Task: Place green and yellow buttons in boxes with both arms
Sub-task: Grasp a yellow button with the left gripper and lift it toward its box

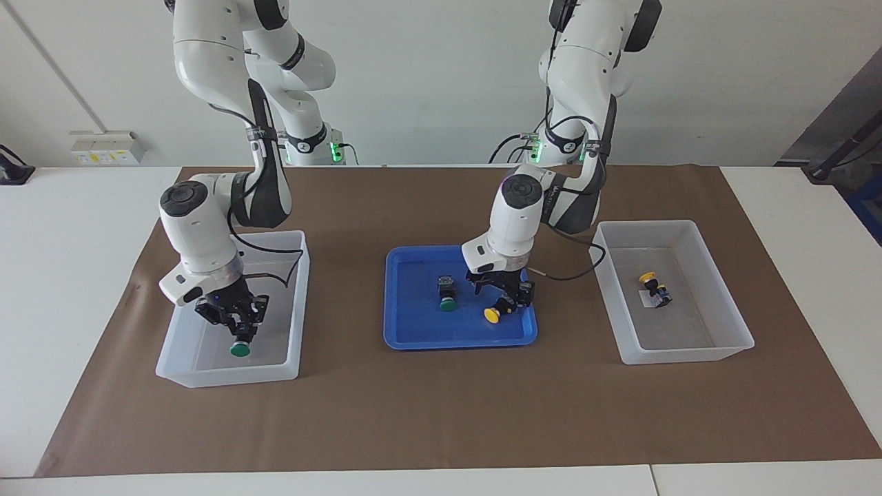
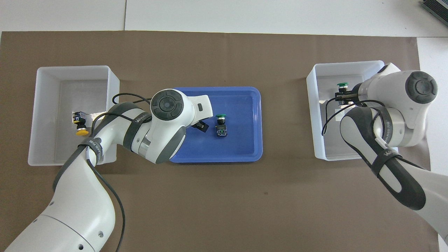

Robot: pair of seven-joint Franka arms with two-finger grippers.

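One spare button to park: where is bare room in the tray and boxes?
In the blue tray, the strip between the green button and the right-arm end wall. In the left-arm-end box, the half farther from the robots than its yellow button. Crowded: left gripper over the tray, right gripper over the other box.

Both big white robot arms bend down. The left black claw [image 1: 506, 295] is wide open mid-frame; the right black claw [image 1: 238, 324] points down at lower left.
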